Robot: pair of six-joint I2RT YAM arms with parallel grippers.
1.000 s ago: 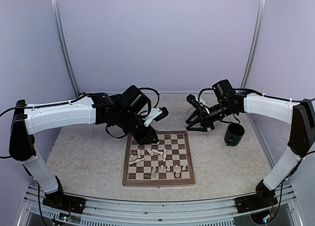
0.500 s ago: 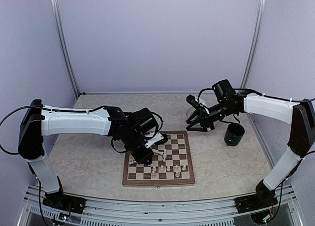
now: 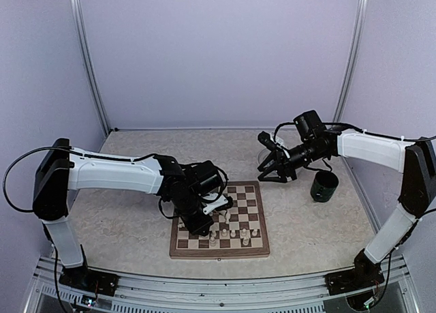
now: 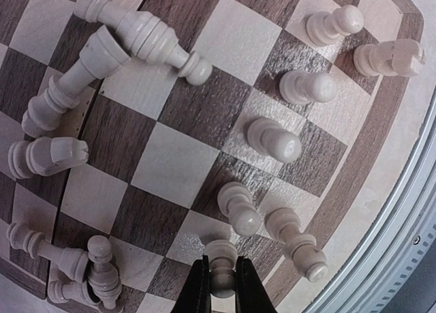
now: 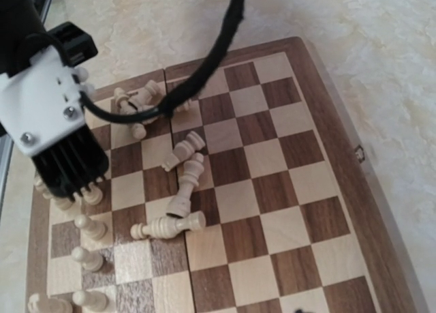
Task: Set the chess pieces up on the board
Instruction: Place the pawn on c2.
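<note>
The board [image 3: 219, 254] lies on the table between the arms. My left gripper [image 4: 221, 271] is shut on a cream pawn [image 4: 223, 258], held upright low over the board's near left squares. In the top view the left gripper [image 3: 202, 224] reaches down onto the board. Several pawns stand near it, among them one pawn [image 4: 274, 139] and a second pawn [image 4: 240, 209]. Other chess pieces lie toppled mid-board, such as a long piece [image 5: 168, 224]. My right gripper [image 3: 268, 174] hovers over the table behind the board's far right corner, fingers apart, nothing seen between them.
A dark green cup [image 3: 324, 186] stands on the table right of the board. A small round object [image 3: 264, 154] sits just behind the right gripper. The left arm's black cable [image 5: 218, 47] hangs across the right wrist view. Enclosure walls stand on three sides.
The left arm swung from the board's far left corner toward me and down over the near left squares, jaws staying shut. The right arm has not moved.
</note>
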